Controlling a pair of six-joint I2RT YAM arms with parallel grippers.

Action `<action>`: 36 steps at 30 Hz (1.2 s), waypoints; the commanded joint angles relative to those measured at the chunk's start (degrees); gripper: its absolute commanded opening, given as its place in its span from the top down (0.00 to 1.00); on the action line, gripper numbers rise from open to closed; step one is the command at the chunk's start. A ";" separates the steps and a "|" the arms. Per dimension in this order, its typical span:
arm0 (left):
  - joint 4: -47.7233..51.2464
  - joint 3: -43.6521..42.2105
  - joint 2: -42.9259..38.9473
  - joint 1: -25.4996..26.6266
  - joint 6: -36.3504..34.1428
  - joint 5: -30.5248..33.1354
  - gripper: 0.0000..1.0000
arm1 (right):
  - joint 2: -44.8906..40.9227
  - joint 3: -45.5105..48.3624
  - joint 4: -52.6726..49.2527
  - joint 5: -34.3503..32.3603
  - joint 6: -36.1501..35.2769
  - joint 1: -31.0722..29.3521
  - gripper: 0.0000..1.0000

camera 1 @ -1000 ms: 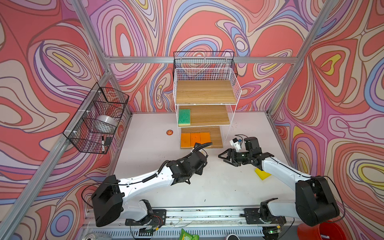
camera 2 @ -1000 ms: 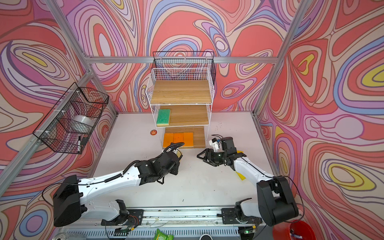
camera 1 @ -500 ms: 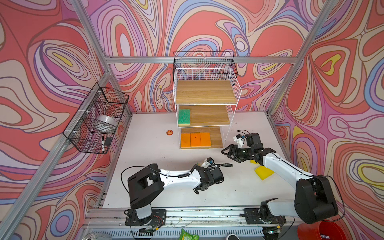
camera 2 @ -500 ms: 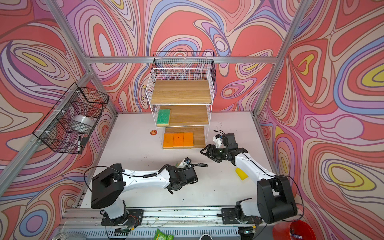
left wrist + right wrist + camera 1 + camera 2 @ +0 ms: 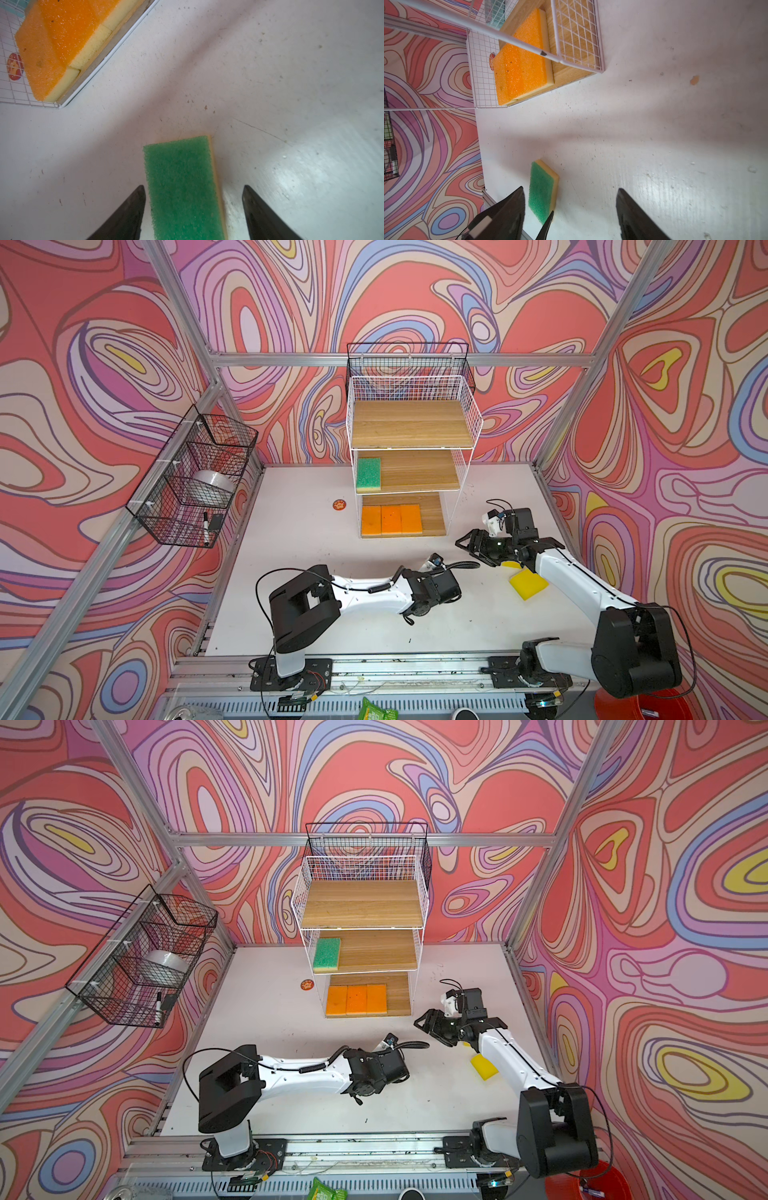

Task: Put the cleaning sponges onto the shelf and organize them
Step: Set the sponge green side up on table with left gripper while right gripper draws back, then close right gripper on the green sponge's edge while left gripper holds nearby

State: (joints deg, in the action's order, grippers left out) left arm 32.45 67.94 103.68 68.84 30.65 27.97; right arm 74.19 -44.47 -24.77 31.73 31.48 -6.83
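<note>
Orange sponges (image 5: 391,519) on shelf (image 5: 411,423) — green sponge (image 5: 182,187) flat.

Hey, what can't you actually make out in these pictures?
Left gripper: hidden under its own wrist in both top views.
Green sponge on the table: under that arm in both top views.
Yellow sponges: partly under the right arm in both top views.
Green packet: cut by both top views' bottom edge.

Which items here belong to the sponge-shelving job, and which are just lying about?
Job: shelf; three orange sponges on its bottom board; shelved green sponge on the middle board; loose green sponge and two yellow sponges, none yet shelved.
Lying about: round orange disc; black side basket; red bucket.
</note>
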 commanded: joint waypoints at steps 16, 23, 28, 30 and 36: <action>-14.81 -31.73 -37.12 -18.07 11.04 -24.46 0.61 | -3.48 9.67 10.77 -4.83 12.78 -22.45 0.39; -19.58 -37.47 -39.64 -19.48 13.42 -26.03 0.51 | -0.34 13.82 20.31 -9.43 24.19 -34.10 0.50; -28.58 -43.16 -37.30 -21.34 14.82 -29.28 0.63 | 1.16 14.40 22.84 -14.27 28.65 -39.76 0.54; -30.08 -43.42 -34.83 -21.60 14.66 -29.15 0.72 | 2.57 13.51 22.46 -14.25 29.05 -40.52 0.55; -36.38 -46.44 -31.75 -21.50 16.42 -31.20 0.87 | 3.94 13.56 22.88 -14.84 31.30 -44.23 0.56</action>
State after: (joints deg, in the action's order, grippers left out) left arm 1.23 22.85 71.07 47.53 45.17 -1.52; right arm 77.67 -30.09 -3.20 18.76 60.58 -49.39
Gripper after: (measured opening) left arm 0.154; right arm 0.442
